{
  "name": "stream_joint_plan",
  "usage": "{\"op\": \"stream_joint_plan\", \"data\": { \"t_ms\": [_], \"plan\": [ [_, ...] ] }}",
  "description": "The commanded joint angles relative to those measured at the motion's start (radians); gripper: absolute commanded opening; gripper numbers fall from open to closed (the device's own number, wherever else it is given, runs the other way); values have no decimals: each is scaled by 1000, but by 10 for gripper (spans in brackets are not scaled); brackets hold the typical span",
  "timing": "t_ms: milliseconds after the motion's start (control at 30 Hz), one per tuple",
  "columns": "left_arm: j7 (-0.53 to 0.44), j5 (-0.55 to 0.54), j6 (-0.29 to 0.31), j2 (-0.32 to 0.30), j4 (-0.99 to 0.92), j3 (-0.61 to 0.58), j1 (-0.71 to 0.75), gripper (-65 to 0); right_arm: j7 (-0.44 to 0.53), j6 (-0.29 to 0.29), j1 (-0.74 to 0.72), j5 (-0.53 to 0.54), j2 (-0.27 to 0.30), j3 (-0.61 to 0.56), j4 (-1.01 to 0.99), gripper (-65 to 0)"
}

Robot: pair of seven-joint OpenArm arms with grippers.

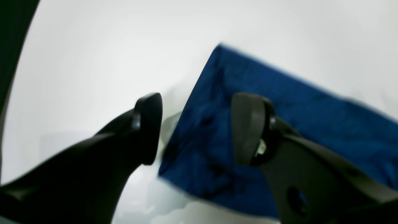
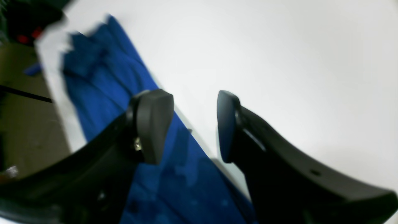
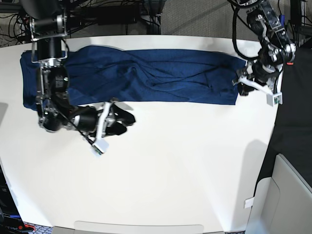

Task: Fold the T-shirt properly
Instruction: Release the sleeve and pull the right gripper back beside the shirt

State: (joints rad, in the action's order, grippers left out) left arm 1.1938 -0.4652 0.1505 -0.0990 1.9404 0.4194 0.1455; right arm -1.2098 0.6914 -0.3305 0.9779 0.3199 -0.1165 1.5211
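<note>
Both grippers, left (image 1: 196, 129) and right (image 2: 194, 126), spread and empty; shirt (image 3: 146, 75) lying as a long band across table (image 3: 185, 170), far side. Between folds, probably; next, regrasping both ends

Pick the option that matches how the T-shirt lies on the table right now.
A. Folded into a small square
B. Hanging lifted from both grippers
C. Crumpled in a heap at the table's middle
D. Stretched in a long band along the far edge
D: in the base view the T-shirt lies flat as a long band along the far side of the white table.
</note>
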Motion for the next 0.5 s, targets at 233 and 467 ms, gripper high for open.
{"op": "stream_joint_plan", "data": {
  "t_ms": [233,467],
  "plan": [
    [91,-10,4,-67,14,-1,-43,-303,17,7,90,28,74,120,128,-375],
    [85,-11,4,-90,-106,3,-43,-289,17,7,152,32,117,232,158,-375]
  ]
}}
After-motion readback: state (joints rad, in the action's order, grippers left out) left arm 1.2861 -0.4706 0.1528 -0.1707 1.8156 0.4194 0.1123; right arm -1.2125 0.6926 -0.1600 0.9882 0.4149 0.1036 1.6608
